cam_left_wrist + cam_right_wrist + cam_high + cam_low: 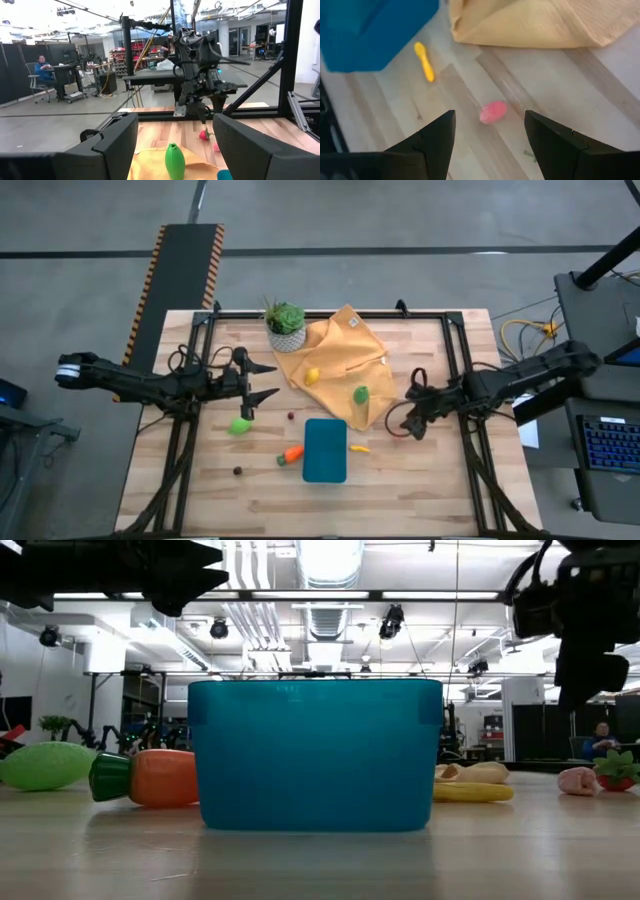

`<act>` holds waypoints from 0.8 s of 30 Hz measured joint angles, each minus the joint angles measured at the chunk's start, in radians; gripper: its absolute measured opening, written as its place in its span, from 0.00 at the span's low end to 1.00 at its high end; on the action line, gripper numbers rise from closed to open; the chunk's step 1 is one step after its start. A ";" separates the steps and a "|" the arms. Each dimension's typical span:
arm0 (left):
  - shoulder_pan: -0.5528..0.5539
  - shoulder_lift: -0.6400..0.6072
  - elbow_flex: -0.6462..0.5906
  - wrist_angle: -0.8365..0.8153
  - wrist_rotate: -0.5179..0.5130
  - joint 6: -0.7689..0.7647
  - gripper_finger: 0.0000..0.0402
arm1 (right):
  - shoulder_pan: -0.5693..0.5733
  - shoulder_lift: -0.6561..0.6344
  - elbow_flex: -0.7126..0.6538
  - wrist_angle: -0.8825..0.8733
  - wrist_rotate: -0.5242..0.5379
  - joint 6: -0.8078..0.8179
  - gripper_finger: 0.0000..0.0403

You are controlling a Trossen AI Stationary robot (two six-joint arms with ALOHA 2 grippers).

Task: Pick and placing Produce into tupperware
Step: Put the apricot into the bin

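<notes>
Below the open, empty right gripper, a small pink piece is too blurred to identify.

1. A robotics lab or workshop: wooden table on a black metal frame.
2. Concrete floor, hazard-striped ramp.
3. Exposed ceiling ducts, strip lights; a person seated at a desk.

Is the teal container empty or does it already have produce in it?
Empty, as far as the high view shows: the teal container shows only plain teal inside, while the carrot and yellow piece lie beside it on the table.
</notes>
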 joint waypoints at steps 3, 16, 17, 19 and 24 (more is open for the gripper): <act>0.000 0.000 0.000 -0.002 0.000 0.000 0.61 | 0.017 0.065 0.035 0.004 0.000 0.058 0.57; 0.000 0.013 0.000 -0.006 0.000 0.000 0.61 | 0.039 0.402 0.210 -0.149 -0.002 0.249 0.57; 0.000 0.012 0.000 -0.005 0.000 0.000 0.61 | 0.039 0.424 0.217 -0.149 -0.002 0.265 0.57; 0.000 0.011 0.000 -0.005 0.000 0.000 0.61 | 0.039 0.461 0.232 -0.148 -0.002 0.296 0.57; 0.000 0.011 0.000 -0.006 0.000 -0.002 0.61 | 0.039 0.542 0.270 -0.149 -0.008 0.332 0.57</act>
